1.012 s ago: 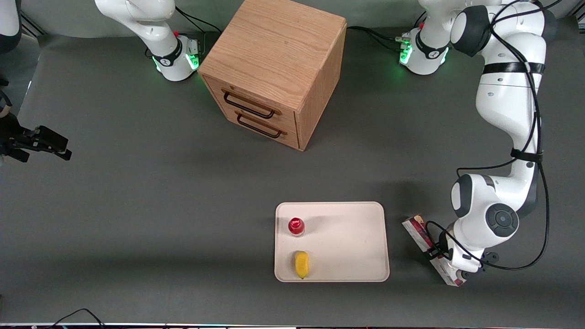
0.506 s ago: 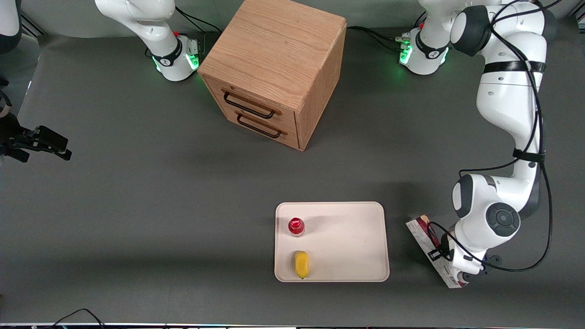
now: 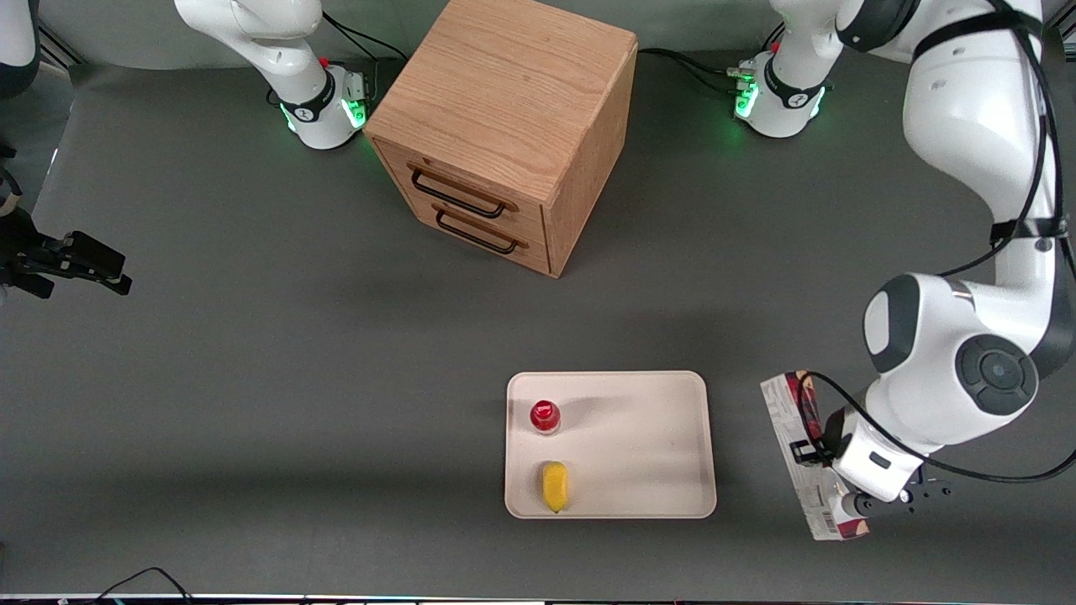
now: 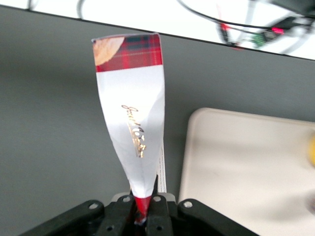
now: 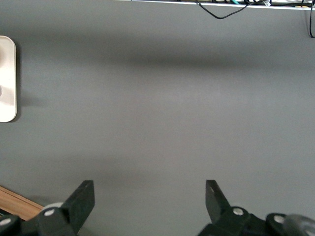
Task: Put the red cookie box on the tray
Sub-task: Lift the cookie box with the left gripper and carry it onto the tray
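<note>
The red cookie box (image 3: 794, 424), a long narrow plaid and white carton, hangs above the dark table beside the tray (image 3: 647, 437), toward the working arm's end. My gripper (image 3: 828, 470) is shut on the box near its middle, and the wrist covers part of it. In the left wrist view the gripper (image 4: 146, 211) pinches the box (image 4: 130, 113) so that its white side caves in between the fingers. The cream tray (image 4: 246, 167) lies just alongside the box.
A small red-capped bottle (image 3: 545, 416) and a yellow item (image 3: 554, 486) sit on the tray's side toward the parked arm. A wooden two-drawer cabinet (image 3: 504, 126) stands farther from the front camera, mid-table.
The arm has risen with the box held, so the box is off the table and looks larger. It has shifted slightly toward the working arm's end.
</note>
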`<action>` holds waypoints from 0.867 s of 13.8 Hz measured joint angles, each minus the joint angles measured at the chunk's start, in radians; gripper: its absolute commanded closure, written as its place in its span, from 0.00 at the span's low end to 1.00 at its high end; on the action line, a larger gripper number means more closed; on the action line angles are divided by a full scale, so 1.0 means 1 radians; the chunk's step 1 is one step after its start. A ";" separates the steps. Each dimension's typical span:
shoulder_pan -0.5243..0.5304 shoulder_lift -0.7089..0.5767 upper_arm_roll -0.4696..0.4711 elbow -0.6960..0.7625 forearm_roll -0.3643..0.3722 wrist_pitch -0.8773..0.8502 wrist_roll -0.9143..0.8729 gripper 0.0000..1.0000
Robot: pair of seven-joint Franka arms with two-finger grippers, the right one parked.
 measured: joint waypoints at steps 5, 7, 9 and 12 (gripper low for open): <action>-0.101 0.042 -0.066 0.008 0.123 0.001 0.002 1.00; -0.129 0.080 -0.066 -0.027 0.135 0.078 0.000 1.00; -0.132 0.116 -0.065 -0.076 0.139 0.151 -0.002 1.00; -0.132 0.162 -0.061 -0.109 0.145 0.213 -0.035 1.00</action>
